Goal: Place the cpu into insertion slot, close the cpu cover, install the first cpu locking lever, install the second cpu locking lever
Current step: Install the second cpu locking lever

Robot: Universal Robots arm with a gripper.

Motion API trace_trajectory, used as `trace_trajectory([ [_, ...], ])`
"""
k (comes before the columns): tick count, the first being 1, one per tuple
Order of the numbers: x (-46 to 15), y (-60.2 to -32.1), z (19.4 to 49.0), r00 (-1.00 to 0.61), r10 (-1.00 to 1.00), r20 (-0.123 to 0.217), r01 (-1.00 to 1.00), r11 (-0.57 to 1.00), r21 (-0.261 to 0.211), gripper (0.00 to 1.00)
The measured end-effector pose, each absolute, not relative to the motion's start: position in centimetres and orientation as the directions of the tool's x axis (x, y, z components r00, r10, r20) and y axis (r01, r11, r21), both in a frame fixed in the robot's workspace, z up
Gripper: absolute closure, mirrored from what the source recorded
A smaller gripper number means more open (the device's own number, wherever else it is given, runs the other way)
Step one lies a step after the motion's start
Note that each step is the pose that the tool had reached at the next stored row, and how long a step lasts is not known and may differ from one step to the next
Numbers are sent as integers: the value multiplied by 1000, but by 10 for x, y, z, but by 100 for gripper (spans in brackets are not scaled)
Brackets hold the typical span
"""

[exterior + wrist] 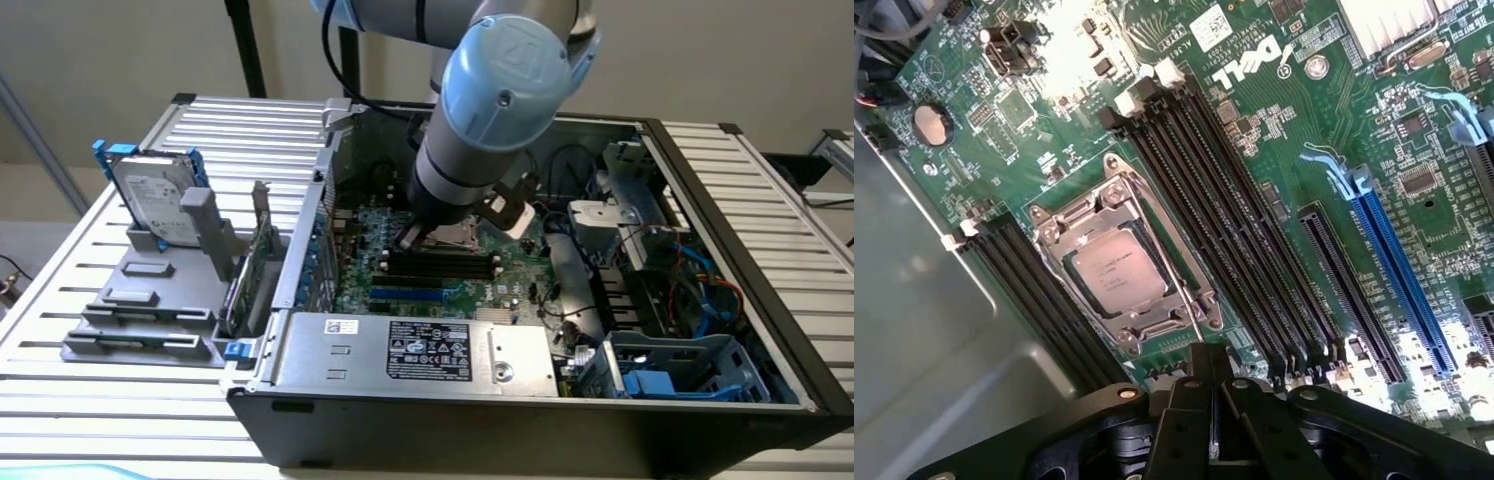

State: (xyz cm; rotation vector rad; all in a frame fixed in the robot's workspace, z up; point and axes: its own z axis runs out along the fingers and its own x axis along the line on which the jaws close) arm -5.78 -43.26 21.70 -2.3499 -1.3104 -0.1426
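A: The black two-finger gripper (1212, 415) has its fingers drawn fully together with nothing between them, and its tip sits at the thin bare-metal locking lever (1192, 318) running along one edge of the square black insertion slot with its silvery rim (1122, 262).

B: And the chip?

A: The small flat square cpu with its silver-grey lid (1118, 272) lies seated inside that socket, and the thin silvery cpu cover with a large central window (1159, 322) looks folded down around it. So I judge the lever work is the step in hand.

B: How should it be done well?

A: Push on the lever alone, steadily, along its own swing, so the tip does not slip onto the cover or the chip.

B: What surrounds the socket?

A: Long black parallel memory slots (1229, 230) flank it on both sides, all on the green motherboard (1044, 130). In the exterior view, the grey-and-blue robot arm (481, 110) reaches down over the socket inside the open black computer case (534, 425).
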Motion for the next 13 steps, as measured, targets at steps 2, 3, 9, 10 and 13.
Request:
trace_trajectory([
  [2, -59, -432, 214, 547, 783, 298, 828, -454, -328, 89],
  [3, -60, -432, 213, 548, 782, 298, 828, -455, -328, 89],
  [9, -62, -431, 205, 551, 780, 297, 826, -459, -328, 89],
  [10, -62, -430, 204, 551, 780, 297, 826, -459, -328, 89],
  [13, -63, -430, 200, 552, 779, 297, 825, -460, -328, 89],
])
